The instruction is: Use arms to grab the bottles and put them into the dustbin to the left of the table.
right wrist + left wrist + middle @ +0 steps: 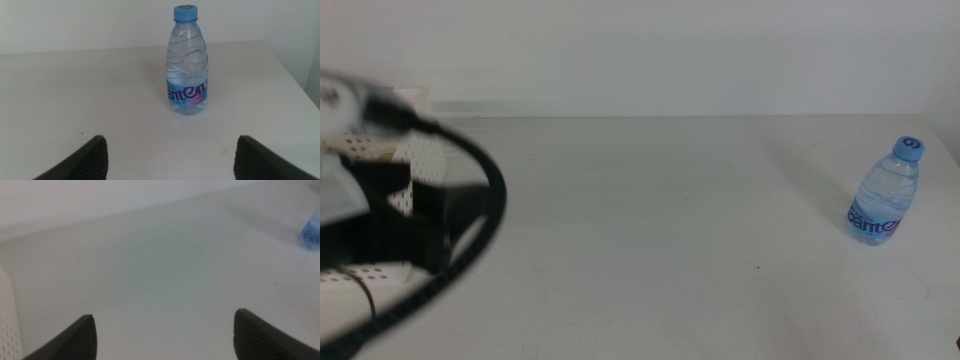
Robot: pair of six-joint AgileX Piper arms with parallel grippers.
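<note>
White table holds water bottle near its right edge; both grippers' jaws apart.

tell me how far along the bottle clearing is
One water bottle shows on the table, upright at its right side. Nothing is in hand: left gripper open by the dustbin, right gripper open facing the bottle. That bottle is left.

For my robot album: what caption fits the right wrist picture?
Open right pincer faces an upright water bottle on the white table.
</note>
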